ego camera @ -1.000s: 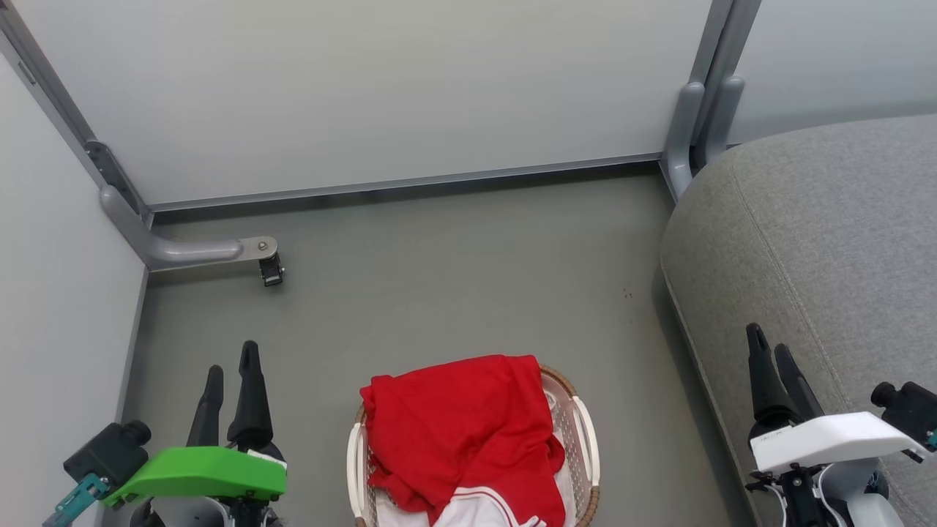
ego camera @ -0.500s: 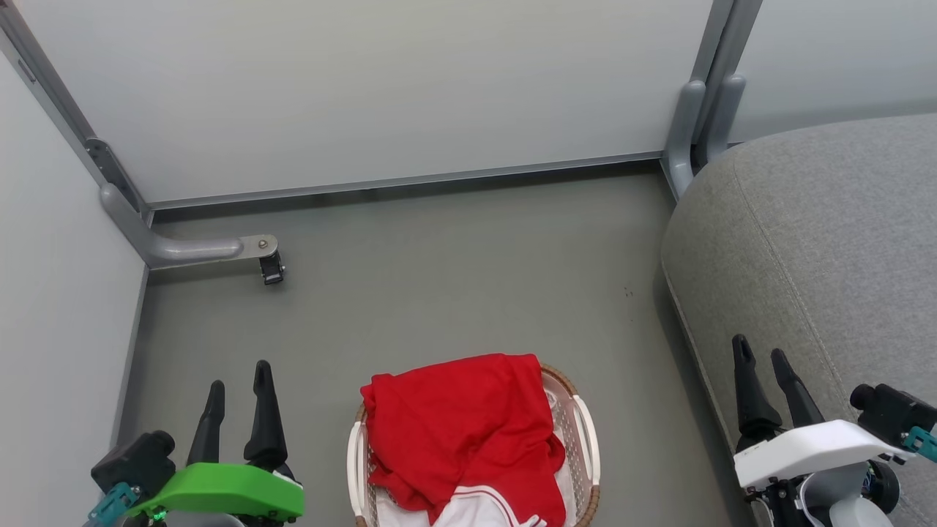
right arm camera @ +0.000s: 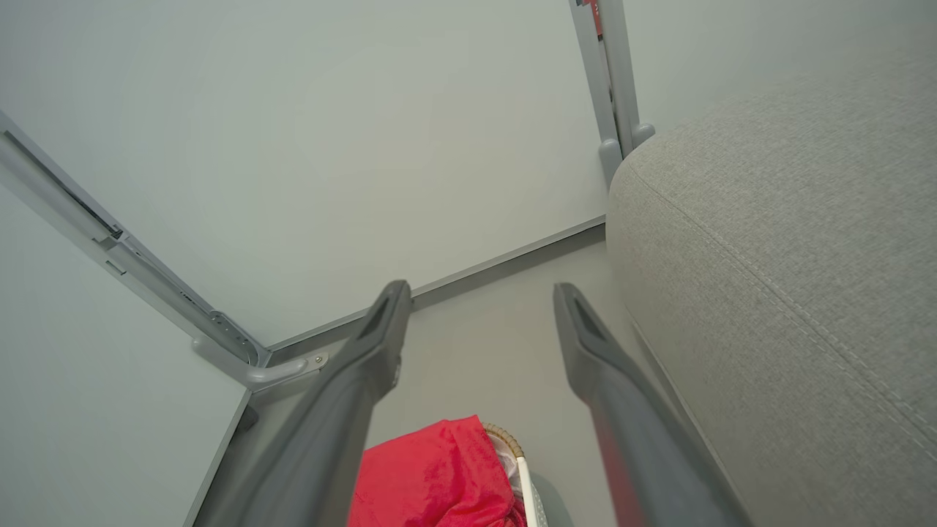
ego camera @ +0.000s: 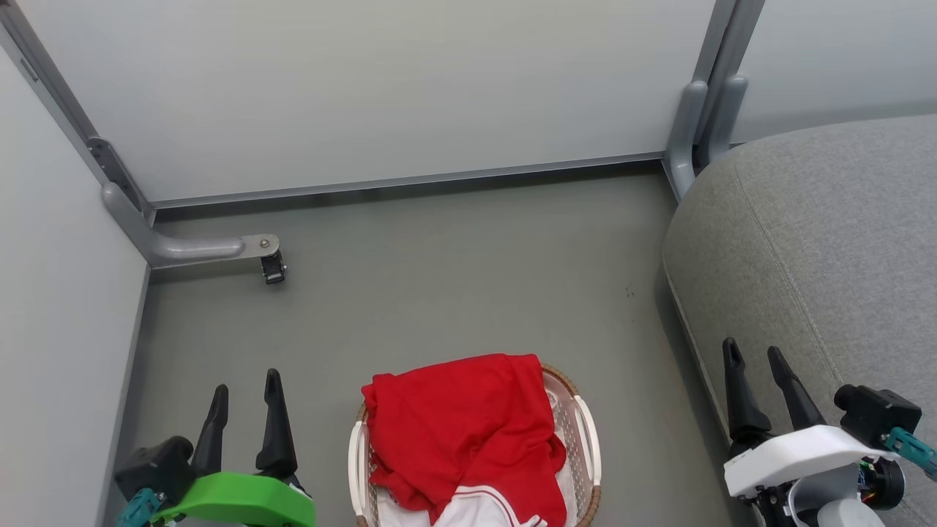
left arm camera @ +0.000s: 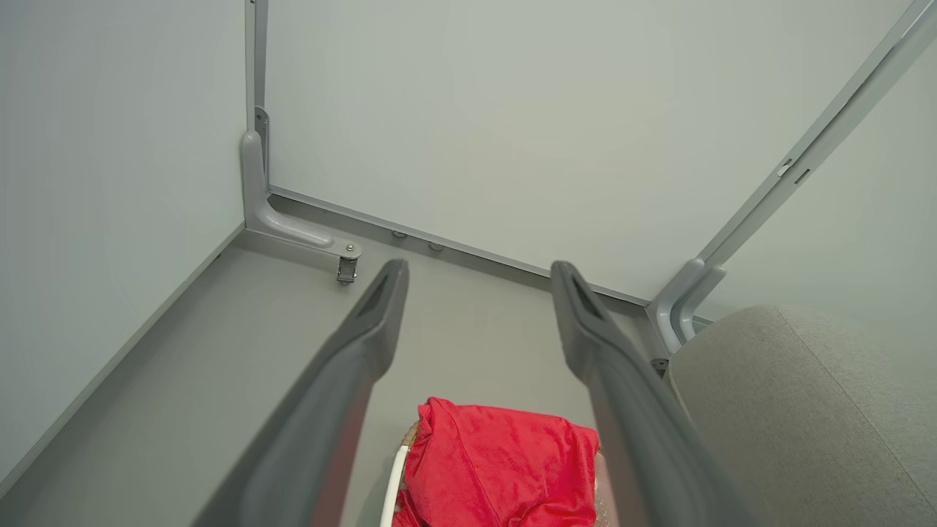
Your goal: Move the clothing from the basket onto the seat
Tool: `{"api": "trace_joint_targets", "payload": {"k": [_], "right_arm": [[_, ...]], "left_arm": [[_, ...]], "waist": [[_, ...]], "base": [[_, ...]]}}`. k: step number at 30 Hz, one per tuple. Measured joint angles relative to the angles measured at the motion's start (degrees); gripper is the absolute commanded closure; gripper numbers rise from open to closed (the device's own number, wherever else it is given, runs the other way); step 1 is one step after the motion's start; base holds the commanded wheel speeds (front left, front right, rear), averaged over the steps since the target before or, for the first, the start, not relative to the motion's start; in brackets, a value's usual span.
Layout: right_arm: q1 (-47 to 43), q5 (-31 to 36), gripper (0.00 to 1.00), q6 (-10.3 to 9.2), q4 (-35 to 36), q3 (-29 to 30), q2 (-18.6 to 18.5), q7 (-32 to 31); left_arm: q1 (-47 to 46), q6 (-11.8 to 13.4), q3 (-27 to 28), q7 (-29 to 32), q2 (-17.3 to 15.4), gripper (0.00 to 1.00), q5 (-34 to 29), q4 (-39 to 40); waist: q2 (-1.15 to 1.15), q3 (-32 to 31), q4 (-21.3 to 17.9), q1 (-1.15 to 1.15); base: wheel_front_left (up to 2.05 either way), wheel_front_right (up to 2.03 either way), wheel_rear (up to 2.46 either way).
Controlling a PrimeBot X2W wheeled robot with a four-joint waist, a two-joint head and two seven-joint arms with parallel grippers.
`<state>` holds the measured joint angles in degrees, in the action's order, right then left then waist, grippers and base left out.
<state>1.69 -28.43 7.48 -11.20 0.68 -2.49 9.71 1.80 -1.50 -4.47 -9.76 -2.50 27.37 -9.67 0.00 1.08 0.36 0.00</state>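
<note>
Currently the clothing [ego camera: 463, 424] is seen heaped in the basket [ego camera: 588, 432], which is set on the floor [ego camera: 439, 278] near the seat [ego camera: 820, 249]. The left claw [ego camera: 246, 383] is held spread and empty, apart from the basket and to the left of it; the right claw [ego camera: 752, 348] is likewise spread and empty, seen at the seat's edge

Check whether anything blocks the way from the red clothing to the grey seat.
Nothing visible does: bare floor lies between the basket holding the clothing and the seat. The open right gripper hovers near the seat's edge.
</note>
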Motion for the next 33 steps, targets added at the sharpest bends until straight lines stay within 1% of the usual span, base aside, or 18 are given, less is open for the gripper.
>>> {"api": "trace_joint_targets", "payload": {"k": [13,33], "right_arm": [[-0.91,6.57,0.0,0.0,-0.24,-0.86,-0.08,1.72],[-1.37,15.94,0.0,0.0,-0.3,-1.6,-0.16,3.97]], "left_arm": [[1.14,0.16,-0.9,-1.66,-0.04,0.0,-5.86,-1.4],[2.26,0.94,-1.65,-3.93,-0.11,0.0,-13.06,-2.08]], "waist": [[0.0,-0.46,0.08,0.0],[0.0,-0.62,0.3,0.0]], "base": [[0.0,0.0,0.0],[0.0,0.0,0.0]]}}
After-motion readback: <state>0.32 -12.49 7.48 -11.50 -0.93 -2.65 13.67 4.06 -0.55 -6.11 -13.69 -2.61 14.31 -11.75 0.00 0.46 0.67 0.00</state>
